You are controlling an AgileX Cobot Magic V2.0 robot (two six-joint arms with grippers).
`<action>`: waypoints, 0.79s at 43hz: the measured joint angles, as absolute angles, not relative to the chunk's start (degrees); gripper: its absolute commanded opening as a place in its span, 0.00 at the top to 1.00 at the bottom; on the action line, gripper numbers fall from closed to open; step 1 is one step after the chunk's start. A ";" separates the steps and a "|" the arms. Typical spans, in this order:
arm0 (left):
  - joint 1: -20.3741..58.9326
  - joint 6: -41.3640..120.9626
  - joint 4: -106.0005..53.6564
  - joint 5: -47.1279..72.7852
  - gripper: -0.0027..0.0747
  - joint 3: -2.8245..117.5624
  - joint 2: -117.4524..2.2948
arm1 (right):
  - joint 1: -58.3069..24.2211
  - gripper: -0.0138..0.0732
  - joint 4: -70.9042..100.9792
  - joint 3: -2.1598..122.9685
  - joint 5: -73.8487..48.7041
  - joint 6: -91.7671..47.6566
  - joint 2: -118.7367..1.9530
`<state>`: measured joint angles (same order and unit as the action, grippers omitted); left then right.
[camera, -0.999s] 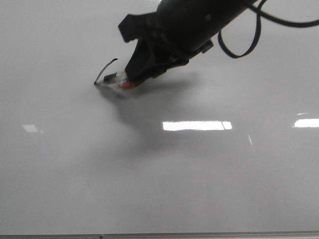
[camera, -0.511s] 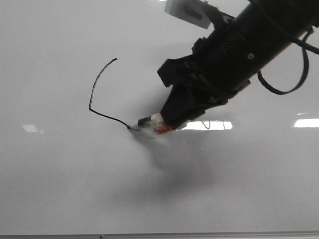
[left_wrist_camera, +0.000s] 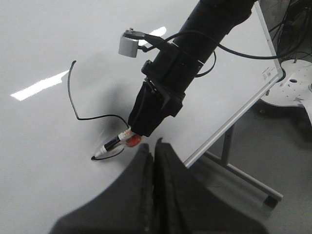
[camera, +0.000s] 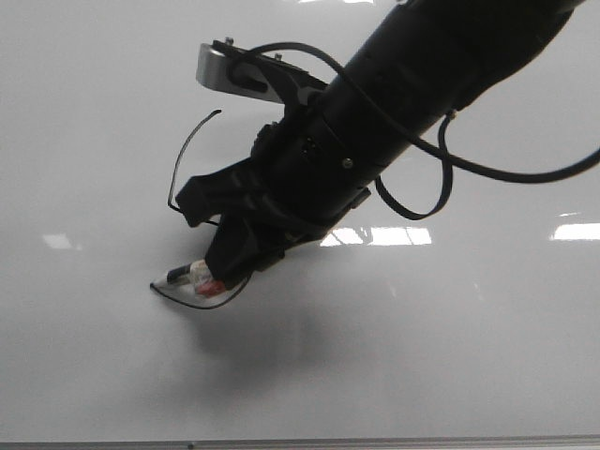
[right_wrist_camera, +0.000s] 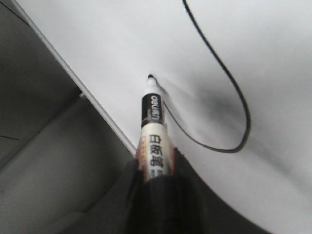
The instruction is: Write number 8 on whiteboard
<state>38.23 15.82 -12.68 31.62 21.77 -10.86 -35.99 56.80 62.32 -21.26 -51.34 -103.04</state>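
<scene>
The whiteboard (camera: 487, 356) fills the front view. My right gripper (camera: 230, 267) is shut on a white marker (camera: 192, 275) with a red band, its tip touching the board at lower left. The number 8 stands as a thin black open line (camera: 178, 164): an upper arc, then a stroke hidden behind the gripper, then a small lower hook (camera: 202, 306). The left wrist view shows the line (left_wrist_camera: 70, 95), the marker (left_wrist_camera: 113, 143) and my left gripper (left_wrist_camera: 152, 146), shut and empty, off the board. The right wrist view shows the marker (right_wrist_camera: 152, 129) and the line (right_wrist_camera: 229, 80).
A thick black cable (camera: 441, 178) loops off the right arm, beside a grey bracket (camera: 230, 75). The board's metal edge (left_wrist_camera: 229, 124) stands on a frame leg (left_wrist_camera: 243, 176) over grey floor. The board's bottom edge (camera: 375, 442) runs along the front view.
The right gripper with the marker has moved down and to the left. The black line has grown from a short arc into a longer curve with a lower hook.
</scene>
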 measured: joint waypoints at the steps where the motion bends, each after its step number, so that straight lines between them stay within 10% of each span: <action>1: 38.23 15.82 -12.68 31.62 0.99 21.77 -10.86 | -35.99 0.91 56.92 62.45 -21.26 -51.34 -102.92; 34: 38.23 15.82 -12.68 31.62 0.99 21.77 -10.86 | -26.74 0.91 56.45 67.77 -24.36 -51.34 -94.06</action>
